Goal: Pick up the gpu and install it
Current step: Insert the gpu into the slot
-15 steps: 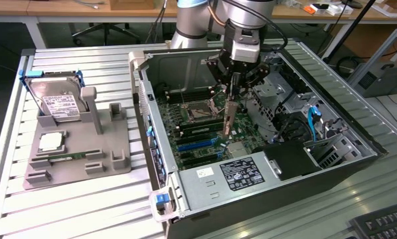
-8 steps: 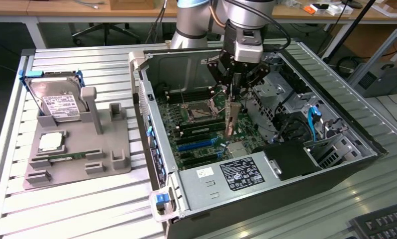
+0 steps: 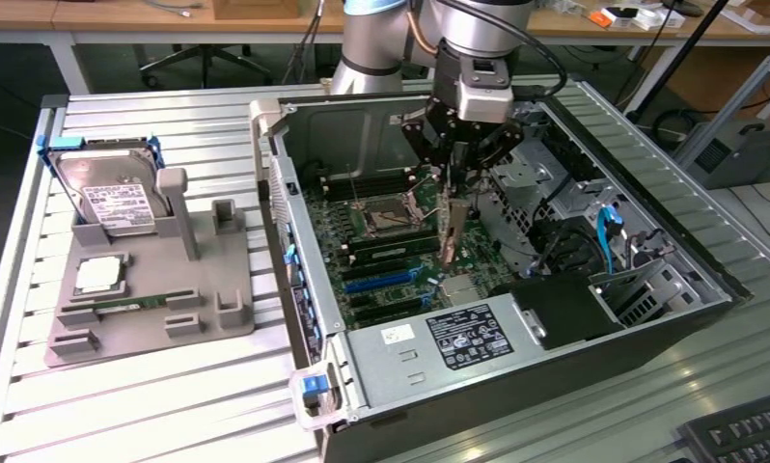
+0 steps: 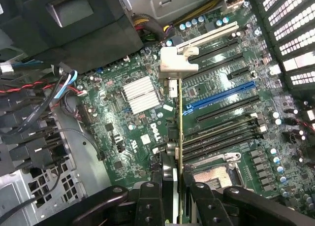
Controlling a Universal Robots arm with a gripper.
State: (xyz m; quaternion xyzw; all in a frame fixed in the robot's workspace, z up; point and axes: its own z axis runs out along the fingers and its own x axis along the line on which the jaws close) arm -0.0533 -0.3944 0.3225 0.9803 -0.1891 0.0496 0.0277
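Open computer case (image 3: 311,164) on tabletop (image 3: 166,125), directly under my tool (image 3: 453,198). Motherboard (image 4: 147,117) below tool, expansion slots (image 4: 221,95) near card's lower edge. My tool clenched on gpu (image 3: 453,231), card edge-on, hanging upright above motherboard, not seated.

A ribbed metal table (image 3: 153,125) of pale slats carries everything. On the exterior view's left, a grey plastic holder (image 3: 153,289) lies flat on the slats, with a silver hard drive (image 3: 112,203) standing tilted in its far end, a square processor (image 3: 99,275) in a recess nearer, and a narrow green memory stick (image 3: 125,307) nearest. Just beside it, towards the exterior view's right, an open computer case (image 3: 514,289) lies on its side. A black keyboard (image 3: 746,434) sits at the near right corner.
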